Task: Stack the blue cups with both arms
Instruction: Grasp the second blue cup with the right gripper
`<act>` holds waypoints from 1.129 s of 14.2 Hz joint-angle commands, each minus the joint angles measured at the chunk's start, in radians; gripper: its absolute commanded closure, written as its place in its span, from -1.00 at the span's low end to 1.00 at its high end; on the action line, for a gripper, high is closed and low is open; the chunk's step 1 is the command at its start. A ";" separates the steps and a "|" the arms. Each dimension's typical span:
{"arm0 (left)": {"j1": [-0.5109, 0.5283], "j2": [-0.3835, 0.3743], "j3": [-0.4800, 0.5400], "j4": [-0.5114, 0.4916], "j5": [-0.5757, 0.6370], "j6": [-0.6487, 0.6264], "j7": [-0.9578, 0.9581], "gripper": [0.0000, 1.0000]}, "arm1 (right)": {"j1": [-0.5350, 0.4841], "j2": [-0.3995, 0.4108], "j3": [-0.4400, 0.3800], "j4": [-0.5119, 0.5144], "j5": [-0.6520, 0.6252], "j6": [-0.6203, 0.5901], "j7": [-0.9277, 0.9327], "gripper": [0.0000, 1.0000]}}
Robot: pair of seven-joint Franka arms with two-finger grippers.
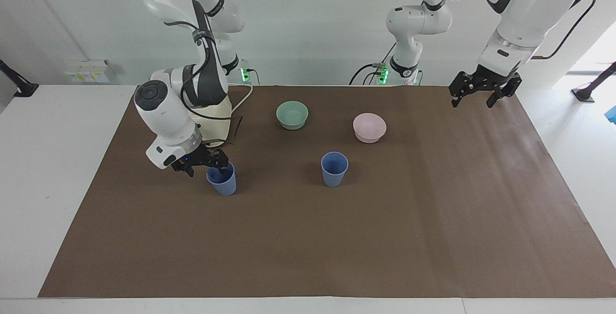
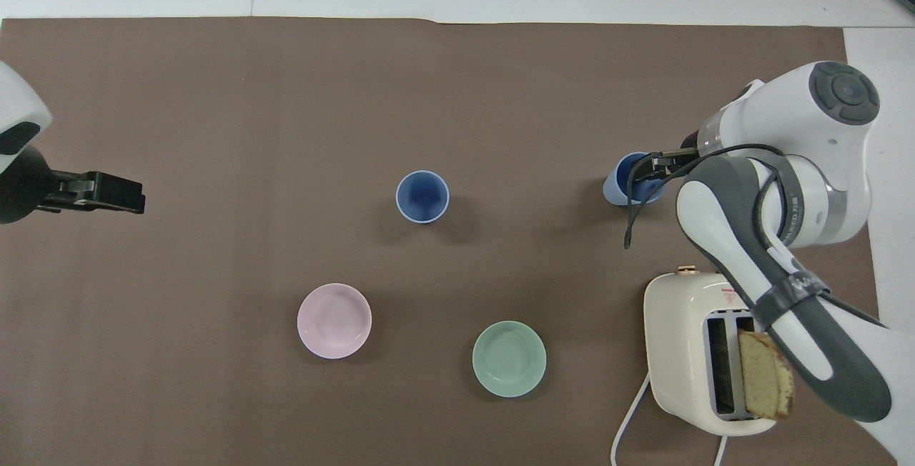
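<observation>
Two blue cups [image 1: 222, 179] [image 1: 334, 169], two bowls, one mint-green [image 1: 292, 114] and one pink [image 1: 369, 127], one toaster [image 2: 704, 352] with one bread slice [image 2: 765, 384], and two arms.

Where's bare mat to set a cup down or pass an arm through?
The brown mat lies bare from the two blue cups out to its edge farthest from the robots, and under the raised left gripper. It is crowded where the right gripper meets one cup beside the toaster, and around the green bowl and pink bowl.
</observation>
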 commanded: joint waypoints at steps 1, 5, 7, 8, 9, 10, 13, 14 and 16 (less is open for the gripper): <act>0.013 0.004 -0.003 0.108 -0.025 -0.108 0.014 -1.00 | -0.006 -0.021 0.001 -0.047 -0.011 0.026 0.005 -1.00; 0.013 0.010 -0.003 0.160 -0.025 -0.162 0.019 -1.00 | -0.006 -0.018 0.001 -0.047 -0.017 0.029 0.002 0.18; 0.014 0.001 -0.003 0.151 -0.027 -0.152 0.007 -1.00 | -0.006 -0.018 0.001 -0.044 -0.017 0.031 0.005 1.00; 0.014 -0.002 -0.008 0.151 -0.025 -0.158 0.011 -1.00 | -0.006 -0.016 0.003 -0.043 -0.017 0.035 0.005 1.00; 0.014 -0.002 -0.009 0.151 -0.024 -0.160 0.013 -1.00 | -0.006 -0.015 0.003 -0.040 -0.017 0.037 0.007 1.00; 0.013 -0.002 -0.009 0.151 -0.024 -0.160 0.013 -1.00 | -0.006 -0.013 0.001 -0.036 -0.017 0.037 0.007 1.00; 0.008 -0.002 -0.009 0.150 -0.025 -0.152 0.014 -1.00 | -0.003 0.003 0.003 0.005 -0.032 0.029 0.004 1.00; 0.010 -0.004 -0.009 0.150 -0.025 -0.163 0.013 -1.00 | 0.003 0.005 0.003 0.031 -0.040 0.017 0.007 1.00; 0.014 -0.002 -0.008 0.153 -0.025 -0.174 0.011 -1.00 | 0.020 0.007 0.001 0.054 -0.043 0.009 0.012 1.00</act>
